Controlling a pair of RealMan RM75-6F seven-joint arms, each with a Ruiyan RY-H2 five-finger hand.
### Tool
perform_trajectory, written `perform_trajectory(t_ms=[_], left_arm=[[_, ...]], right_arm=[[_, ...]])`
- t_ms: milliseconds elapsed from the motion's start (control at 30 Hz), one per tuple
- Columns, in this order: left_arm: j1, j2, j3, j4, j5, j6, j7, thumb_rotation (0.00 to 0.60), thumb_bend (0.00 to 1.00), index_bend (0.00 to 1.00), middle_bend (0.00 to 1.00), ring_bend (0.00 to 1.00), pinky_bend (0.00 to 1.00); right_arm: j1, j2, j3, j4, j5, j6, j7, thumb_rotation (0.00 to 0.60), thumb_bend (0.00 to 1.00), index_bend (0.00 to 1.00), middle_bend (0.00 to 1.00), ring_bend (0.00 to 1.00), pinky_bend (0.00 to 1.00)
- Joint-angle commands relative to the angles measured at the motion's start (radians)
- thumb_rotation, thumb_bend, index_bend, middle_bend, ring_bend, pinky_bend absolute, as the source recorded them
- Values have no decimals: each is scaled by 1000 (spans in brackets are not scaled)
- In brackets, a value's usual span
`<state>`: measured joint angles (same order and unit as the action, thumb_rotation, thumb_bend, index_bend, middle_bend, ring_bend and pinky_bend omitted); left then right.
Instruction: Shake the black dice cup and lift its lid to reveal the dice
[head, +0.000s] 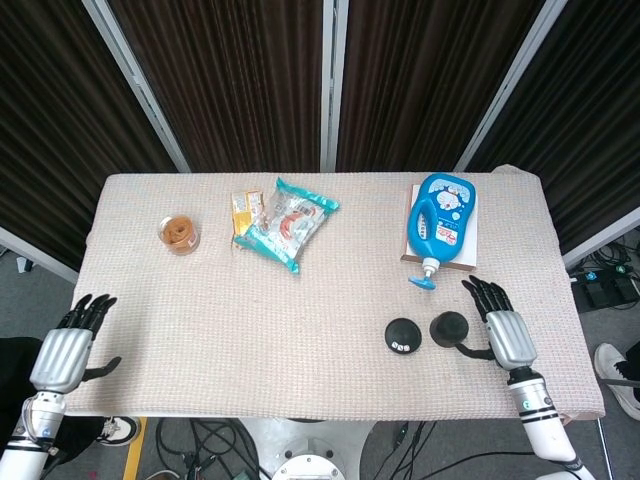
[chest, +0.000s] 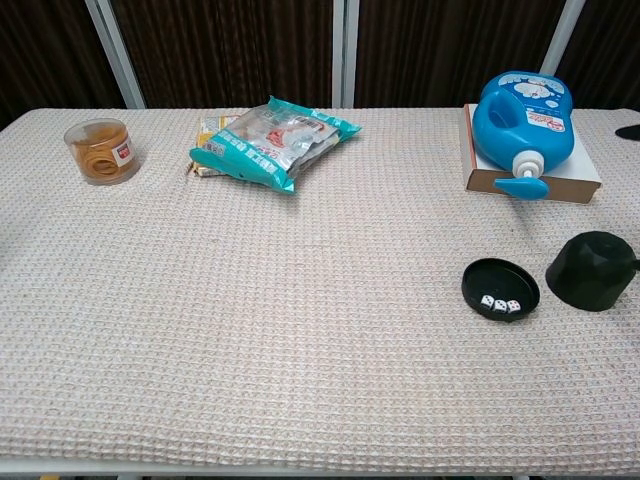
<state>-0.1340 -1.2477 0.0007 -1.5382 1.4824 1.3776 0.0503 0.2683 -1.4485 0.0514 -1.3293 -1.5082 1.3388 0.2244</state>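
Note:
The black dice cup lid stands mouth-down on the table cloth. Just left of it lies the shallow black base, uncovered, with three white dice in it. My right hand is right of the lid. Its fingers are spread and point away from the lid, and only the thumb reaches toward the lid's side. In the chest view just a sliver of that thumb shows at the right edge. My left hand hangs open off the table's front left corner, holding nothing.
A blue detergent bottle lies on a flat box behind the lid. Snack packets sit at the back middle. A clear tub of rubber bands stands at the back left.

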Motion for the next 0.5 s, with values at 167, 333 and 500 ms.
perform_trajectory(t_ms=[167,333,500], left_arm=[[1,10,-6,-17,-4,8,13,600,175,92,73,0,192],[2,23,-6,-40,-9,9,31,600,175,92,73,0,192],[1,27,-17,-48,-5,26,41,600,175,92,73,0,191]], right_arm=[[-37,113,-14,-91,-120,142,-60,600,0,0,0,0,0],[-80,224,-57,-200,-114,128,-332,600,0,0,0,0,0],[-127,219,-72,-228,-105,166,-477,600,0,0,0,0,0]])
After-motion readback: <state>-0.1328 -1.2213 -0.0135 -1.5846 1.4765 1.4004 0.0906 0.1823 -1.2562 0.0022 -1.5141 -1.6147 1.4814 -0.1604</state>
